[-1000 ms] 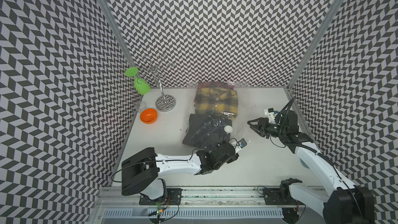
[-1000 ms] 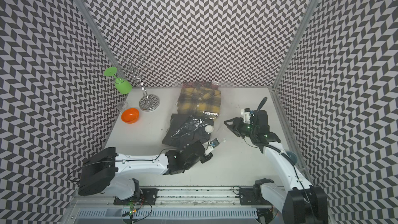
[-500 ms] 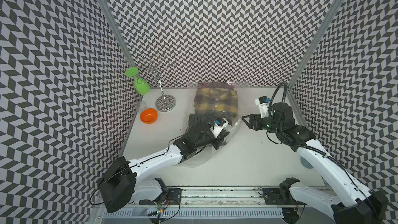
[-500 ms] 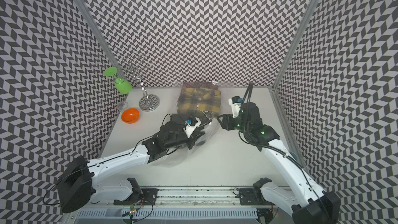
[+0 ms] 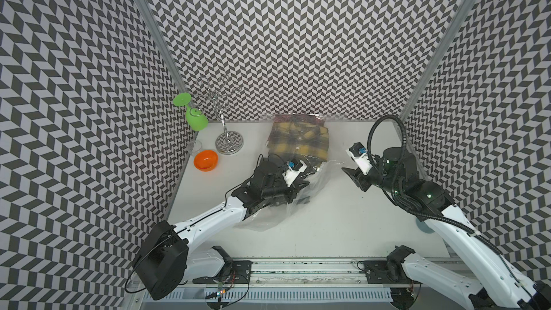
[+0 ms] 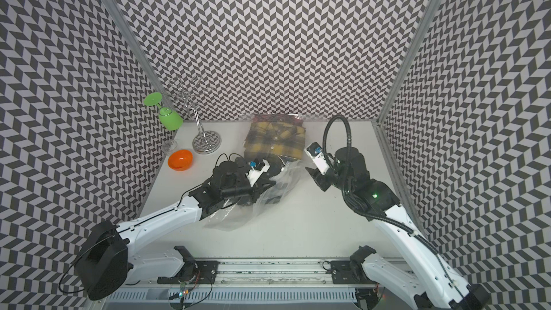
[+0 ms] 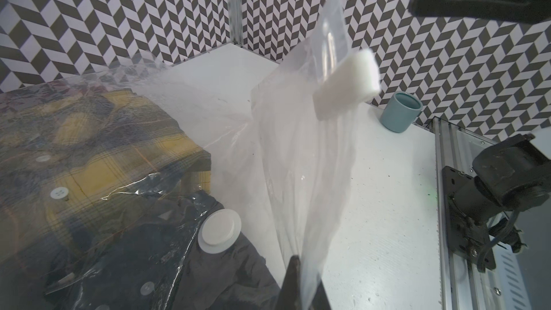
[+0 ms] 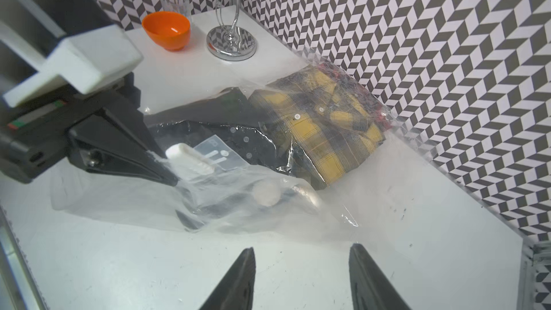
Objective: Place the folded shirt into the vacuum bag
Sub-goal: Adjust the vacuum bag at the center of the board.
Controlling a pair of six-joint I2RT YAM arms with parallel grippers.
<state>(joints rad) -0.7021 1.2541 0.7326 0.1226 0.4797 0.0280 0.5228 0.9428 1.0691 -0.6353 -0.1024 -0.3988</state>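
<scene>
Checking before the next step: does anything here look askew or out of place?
The vacuum bag is rumpled: the left gripper pinches its edge up off the table, so the plastic stands crumpled, not flat.

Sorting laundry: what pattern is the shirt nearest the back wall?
Yellow-and-dark plaid; the shirt shows best in the right wrist view.

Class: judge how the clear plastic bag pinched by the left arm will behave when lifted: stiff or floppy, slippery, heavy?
Probably floppy: the bag sags and creases away from the left fingers pinching its edge. Likely slippery: the film looks glossy. The end holding the plaid shirt would probably drag, not lift.
</scene>
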